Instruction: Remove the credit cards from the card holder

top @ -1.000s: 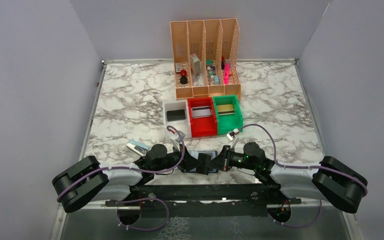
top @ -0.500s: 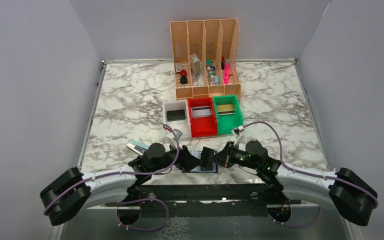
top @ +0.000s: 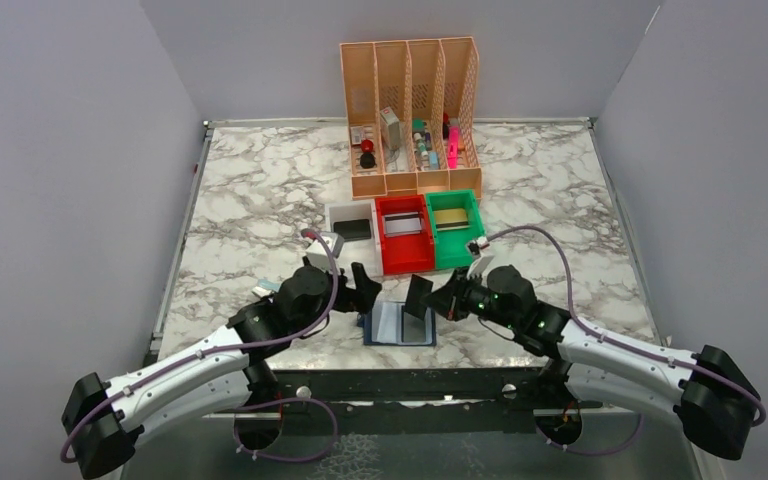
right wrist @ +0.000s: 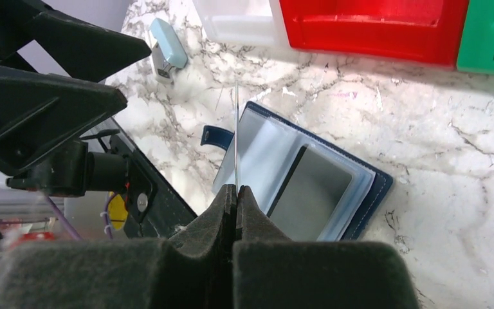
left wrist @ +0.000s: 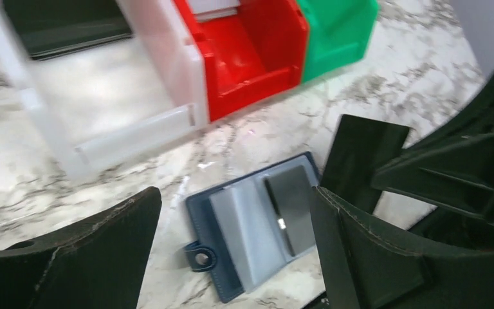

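Note:
The navy card holder (top: 398, 326) lies open on the marble near the front edge, its greyish pockets up. One grey credit card (right wrist: 312, 190) sits in its right pocket, also seen from the left wrist (left wrist: 291, 206). My right gripper (top: 432, 300) is shut on a black credit card (top: 417, 297) that stands on edge just above the card holder (right wrist: 267, 151). From the right wrist this black card (right wrist: 237, 129) shows as a thin line. My left gripper (top: 358, 292) hangs open up and left of the card holder (left wrist: 244, 232), nothing between its fingers.
Behind the holder stand a white bin (top: 336, 215) with a black card, a red bin (top: 405, 258) with a silver one and a green bin (top: 463, 245) with a gold one. An orange file rack (top: 412, 115) is further back. A small light-blue object (right wrist: 167, 51) lies left.
My left gripper has opened wide and drawn back up and left off the holder. My right gripper has risen with the black card, which now stands free of the holder.

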Available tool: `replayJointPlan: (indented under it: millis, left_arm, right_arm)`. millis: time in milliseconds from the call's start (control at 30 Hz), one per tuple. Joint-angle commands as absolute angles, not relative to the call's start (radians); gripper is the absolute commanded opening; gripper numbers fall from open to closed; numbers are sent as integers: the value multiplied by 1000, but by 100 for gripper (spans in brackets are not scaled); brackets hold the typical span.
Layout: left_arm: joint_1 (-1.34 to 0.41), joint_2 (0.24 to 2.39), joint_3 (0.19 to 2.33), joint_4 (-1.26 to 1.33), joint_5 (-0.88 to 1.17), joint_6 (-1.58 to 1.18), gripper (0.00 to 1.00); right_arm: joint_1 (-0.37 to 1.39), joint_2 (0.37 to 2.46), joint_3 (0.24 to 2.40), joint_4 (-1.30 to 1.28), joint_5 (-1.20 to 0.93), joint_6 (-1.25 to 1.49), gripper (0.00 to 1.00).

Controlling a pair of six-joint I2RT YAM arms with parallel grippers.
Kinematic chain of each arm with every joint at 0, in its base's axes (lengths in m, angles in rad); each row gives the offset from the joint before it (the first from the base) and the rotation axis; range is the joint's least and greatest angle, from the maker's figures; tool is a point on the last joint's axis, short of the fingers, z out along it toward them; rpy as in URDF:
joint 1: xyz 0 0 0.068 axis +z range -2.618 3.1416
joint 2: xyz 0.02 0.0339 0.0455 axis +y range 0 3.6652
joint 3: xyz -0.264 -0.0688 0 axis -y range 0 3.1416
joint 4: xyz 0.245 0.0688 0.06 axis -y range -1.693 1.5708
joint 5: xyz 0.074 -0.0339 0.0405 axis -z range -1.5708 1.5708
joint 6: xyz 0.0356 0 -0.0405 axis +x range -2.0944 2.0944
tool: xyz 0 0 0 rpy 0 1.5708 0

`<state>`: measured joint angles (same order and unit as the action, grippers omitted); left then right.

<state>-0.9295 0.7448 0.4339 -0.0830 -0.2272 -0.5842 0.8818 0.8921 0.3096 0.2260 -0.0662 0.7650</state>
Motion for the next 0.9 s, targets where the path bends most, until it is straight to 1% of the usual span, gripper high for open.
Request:
replayJointPlan:
  millis: [0, 67, 100, 267, 567, 700, 867]
  left_arm:
    - [-928, 703, 469, -283, -474, -574, 91]
    - [-926, 698, 465, -303, -520, -601, 98]
    - [-925, 698, 465, -318, -542, -615, 99]
    - [-922, 674, 453, -383, -633, -678, 99]
    - [-922, 521, 434, -504, -788, -808, 99]
    - [-922, 490, 443, -558, -851, -861, 99]
    - [-922, 484, 447, -564, -870, -868, 99]
  right_arm:
    - [884, 904, 395, 145, -11, 676, 1]
    - [884, 922, 438, 118, 3, 646, 1]
    - [884, 936, 467, 108, 9, 632, 1]
    - [884, 986, 563, 68, 36, 572, 1]
    - [884, 1114, 755, 44, 44, 449, 1]
    - [884, 1203, 852, 48, 61, 388, 1]
    - [885, 1369, 996, 40, 60, 343, 1]
